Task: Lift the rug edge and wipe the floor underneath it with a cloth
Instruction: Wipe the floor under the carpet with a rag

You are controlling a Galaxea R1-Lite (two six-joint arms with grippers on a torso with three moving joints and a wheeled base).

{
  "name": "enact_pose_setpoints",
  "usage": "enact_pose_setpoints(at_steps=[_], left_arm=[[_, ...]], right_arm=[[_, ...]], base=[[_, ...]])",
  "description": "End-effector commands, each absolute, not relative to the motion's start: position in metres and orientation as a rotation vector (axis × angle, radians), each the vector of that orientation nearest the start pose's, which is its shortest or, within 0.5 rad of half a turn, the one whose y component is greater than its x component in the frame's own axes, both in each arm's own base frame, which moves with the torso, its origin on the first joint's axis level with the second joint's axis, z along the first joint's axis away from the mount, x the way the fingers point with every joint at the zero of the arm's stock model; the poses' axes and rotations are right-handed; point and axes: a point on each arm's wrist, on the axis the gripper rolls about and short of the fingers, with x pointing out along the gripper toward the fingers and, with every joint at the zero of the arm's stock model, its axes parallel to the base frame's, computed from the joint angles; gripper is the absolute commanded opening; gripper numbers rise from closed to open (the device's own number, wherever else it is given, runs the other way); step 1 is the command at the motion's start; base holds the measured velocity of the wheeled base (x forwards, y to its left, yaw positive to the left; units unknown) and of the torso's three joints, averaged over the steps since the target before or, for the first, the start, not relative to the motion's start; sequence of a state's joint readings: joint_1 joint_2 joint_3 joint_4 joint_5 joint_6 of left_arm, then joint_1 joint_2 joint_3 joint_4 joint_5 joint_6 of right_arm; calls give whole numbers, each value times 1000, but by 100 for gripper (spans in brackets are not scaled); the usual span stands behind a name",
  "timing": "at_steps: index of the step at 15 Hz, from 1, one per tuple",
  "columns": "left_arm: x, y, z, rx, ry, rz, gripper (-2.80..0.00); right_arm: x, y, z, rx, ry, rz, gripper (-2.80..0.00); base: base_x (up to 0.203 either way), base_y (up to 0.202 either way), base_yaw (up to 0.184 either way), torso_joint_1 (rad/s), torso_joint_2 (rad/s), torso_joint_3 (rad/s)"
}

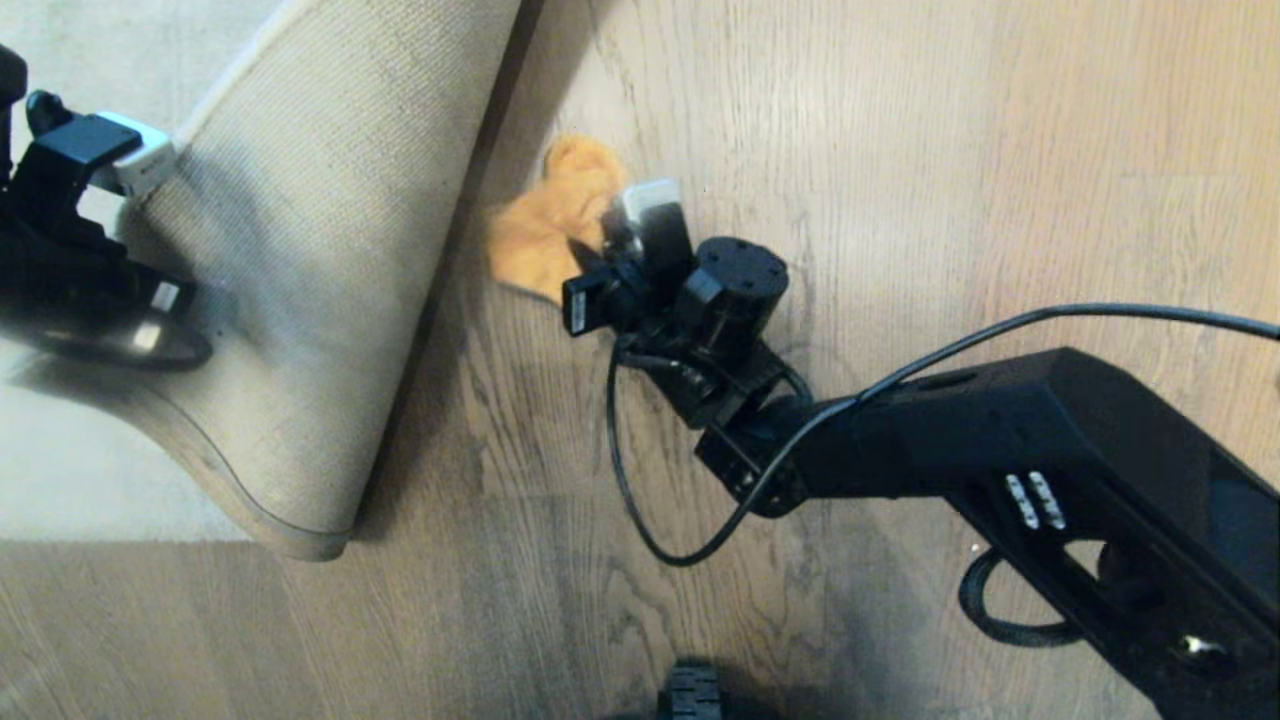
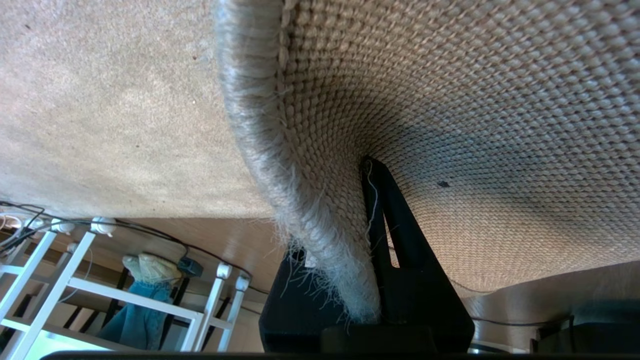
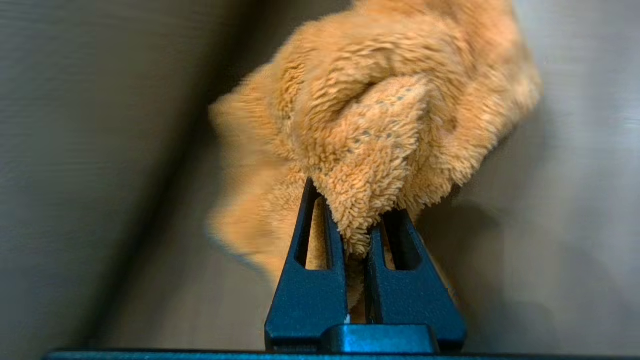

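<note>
The rug edge (image 1: pixel 240 80) is lifted off the floor (image 1: pixel 900 200) and folded back, so the tan woven backing (image 1: pixel 330 250) faces me. My left gripper (image 2: pixel 340 210) is shut on that rug edge (image 2: pixel 260 125), one black finger (image 2: pixel 395 225) pressed against the backing and the other hidden behind the fringe. The left arm (image 1: pixel 70 230) sits at the far left of the head view. The fluffy orange cloth (image 1: pixel 555 215) lies on the bare planks just beside the raised rug. My right gripper (image 3: pixel 352 210) is shut on a fold of the cloth (image 3: pixel 380 115), which bunches ahead of the fingers.
A black cable (image 1: pixel 625 480) loops below the right wrist. The flat pile of the rug (image 1: pixel 90 480) lies at lower left. Part of my base (image 1: pixel 692 695) shows at the bottom edge. White rack legs (image 2: pixel 100 295) and cords stand beyond the rug in the left wrist view.
</note>
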State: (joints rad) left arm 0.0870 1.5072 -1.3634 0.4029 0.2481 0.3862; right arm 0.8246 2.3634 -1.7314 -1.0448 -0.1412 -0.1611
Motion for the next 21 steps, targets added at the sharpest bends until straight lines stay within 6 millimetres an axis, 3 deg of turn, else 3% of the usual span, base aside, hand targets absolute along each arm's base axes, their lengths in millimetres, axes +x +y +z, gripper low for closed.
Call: enact_pose_setpoints(at_steps=[1, 5, 11, 16, 21], left_arm=[[250, 28, 296, 419, 608, 218, -280], [250, 28, 295, 420, 609, 218, -280], [252, 28, 294, 420, 615, 216, -280], [256, 28, 291, 420, 627, 214, -280], [258, 28, 289, 421, 635, 211, -280]], right_arm=[[310, 382, 197, 43, -406, 716, -280], [270, 411, 170, 42, -361, 797, -280], [270, 417, 152, 31, -338, 802, -280], [301, 403, 143, 19, -335, 732, -280], [347, 368, 169, 35, -398, 611, -280]], base=[[0, 0, 0, 0, 0, 0], [0, 0, 0, 0, 0, 0], [0, 0, 0, 0, 0, 0], [0, 0, 0, 0, 0, 0], [0, 0, 0, 0, 0, 0]])
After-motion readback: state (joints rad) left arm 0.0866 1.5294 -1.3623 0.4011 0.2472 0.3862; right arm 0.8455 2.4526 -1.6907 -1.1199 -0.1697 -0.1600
